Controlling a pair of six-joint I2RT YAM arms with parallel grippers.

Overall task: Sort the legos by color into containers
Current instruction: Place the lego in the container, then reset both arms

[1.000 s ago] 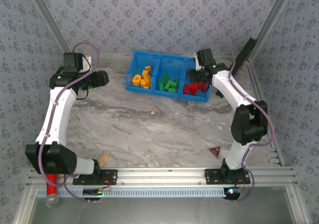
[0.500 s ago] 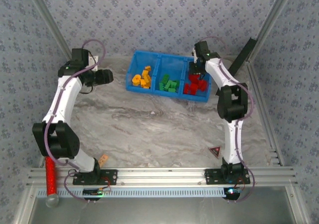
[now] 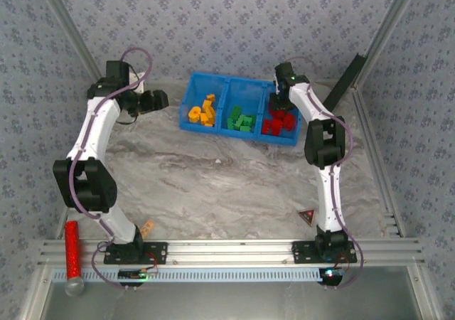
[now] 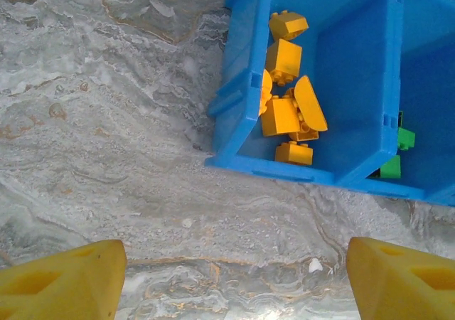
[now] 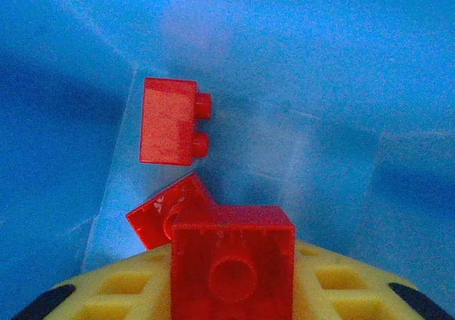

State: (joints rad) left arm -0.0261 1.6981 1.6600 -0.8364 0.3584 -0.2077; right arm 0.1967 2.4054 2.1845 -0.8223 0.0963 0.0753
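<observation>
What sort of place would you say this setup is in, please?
Probably a robotics lab test cell: a left arm and right arm bolted to an aluminium rail, wallpaper-patterned walls closing in a marble-look tabletop, and a blue tray of colour-sorted bricks.

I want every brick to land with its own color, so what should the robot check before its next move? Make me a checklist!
1. Right pincer over the right compartment of the blue tray: ok.
2. That compartment holds only red bricks: ok.
3. Red brick at the right pincer, gripped or let go: cannot tell.
4. Left pincer open and empty: ok.
5. Yellow bricks in the left compartment, green bricks in the middle one: ok.
6. Orange piece by the left arm's base, brick or not: cannot tell.
</observation>
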